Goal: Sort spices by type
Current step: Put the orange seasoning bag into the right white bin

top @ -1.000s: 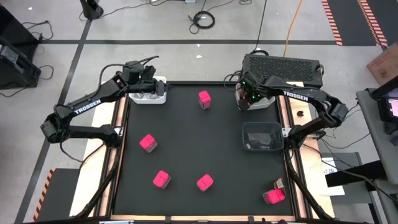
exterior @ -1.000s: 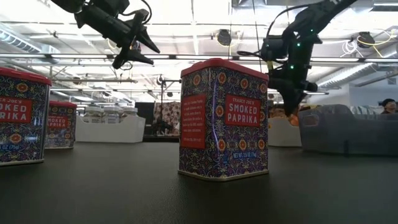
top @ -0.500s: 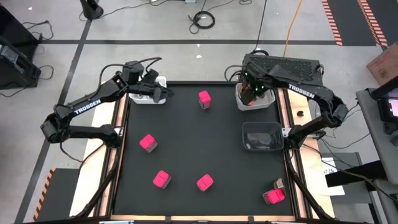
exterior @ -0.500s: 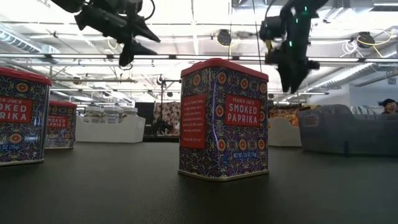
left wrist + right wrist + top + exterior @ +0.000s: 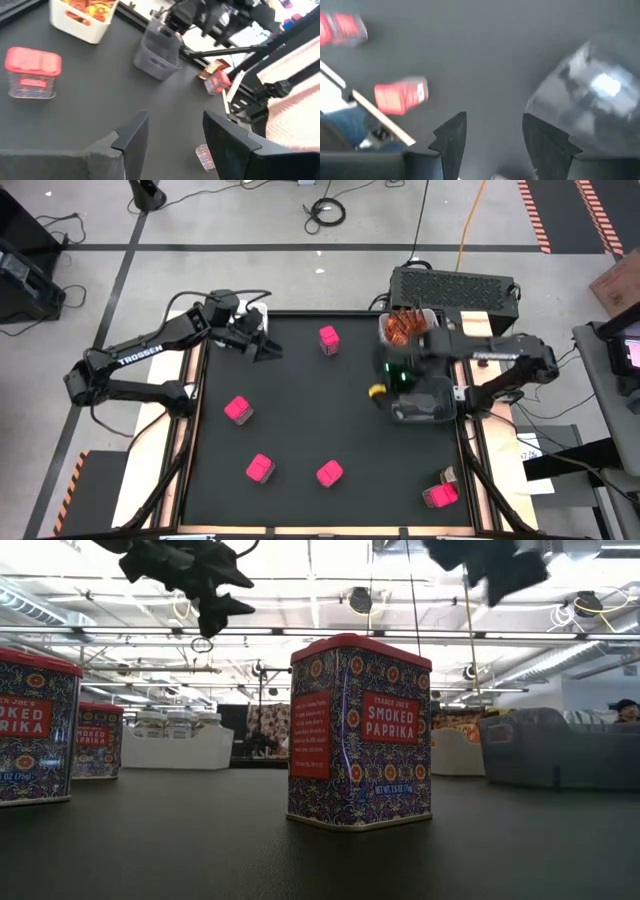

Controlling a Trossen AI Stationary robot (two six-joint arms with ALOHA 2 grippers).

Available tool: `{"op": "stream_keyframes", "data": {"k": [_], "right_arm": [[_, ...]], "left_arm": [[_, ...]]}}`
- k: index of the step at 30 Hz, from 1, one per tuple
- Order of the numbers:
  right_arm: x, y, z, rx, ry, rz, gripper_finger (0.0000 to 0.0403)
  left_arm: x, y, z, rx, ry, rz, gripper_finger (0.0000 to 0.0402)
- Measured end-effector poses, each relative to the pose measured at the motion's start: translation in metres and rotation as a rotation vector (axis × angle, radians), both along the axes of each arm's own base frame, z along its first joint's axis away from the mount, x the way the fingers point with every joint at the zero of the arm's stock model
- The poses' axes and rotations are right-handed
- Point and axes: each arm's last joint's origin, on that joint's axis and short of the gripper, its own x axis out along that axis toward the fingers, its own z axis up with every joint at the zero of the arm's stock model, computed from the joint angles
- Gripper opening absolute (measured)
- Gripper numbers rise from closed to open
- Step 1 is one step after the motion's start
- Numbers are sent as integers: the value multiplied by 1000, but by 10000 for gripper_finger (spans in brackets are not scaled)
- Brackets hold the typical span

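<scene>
- We see our left hand (image 5: 268,350) poised above the table's (image 5: 300,400) far left part, just inward of the white bin (image 5: 258,313) at that corner; in its wrist view the fingers (image 5: 131,135) stand apart with nothing between them
- Our right hand (image 5: 385,383) hangs at the inner edge of the dark bin (image 5: 425,400) on the right side; its fingers (image 5: 451,136) are also spread and empty
- The pink boxes are scattered: one at the far middle (image 5: 328,338), one on the left (image 5: 237,410), two toward the near edge (image 5: 259,469) (image 5: 329,473), and one at the near right corner (image 5: 440,496) with a small brown sachet (image 5: 447,476) touching it
- The orange-brown sachets (image 5: 404,328) already fill the white bin at far right
- The relation that matters, as we judge it: the far-middle box lies just to the right of our left hand and on its level, closer to it than to our right hand, so it seems the left arm's natural pick
- The corner box and sachet lie well toward the near edge from our right hand, which is the nearer arm for them
- The boxes stand taller than they are wide, but from above we find no long axis to align with
</scene>
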Motion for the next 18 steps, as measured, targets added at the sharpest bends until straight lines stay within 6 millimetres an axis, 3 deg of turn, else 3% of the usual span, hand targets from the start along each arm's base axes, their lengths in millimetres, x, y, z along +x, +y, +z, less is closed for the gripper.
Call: {"op": "stream_keyframes", "data": {"k": [5, 10, 13, 18], "right_arm": [[-11, 57, -1, 75, 98, -2, 187], [-32, 97, -2, 69, 216, 25, 187], [-43, 114, -2, 46, 223, 214, 187], [-60, 129, -3, 29, 224, 702, 187]], "left_arm": [[4, -8, 0, -18, 5, -30, 192], [8, -15, 0, -62, 28, -9, 192], [10, -19, -1, -75, 40, -1, 192], [15, -25, -2, -73, 75, 99, 192]]}}
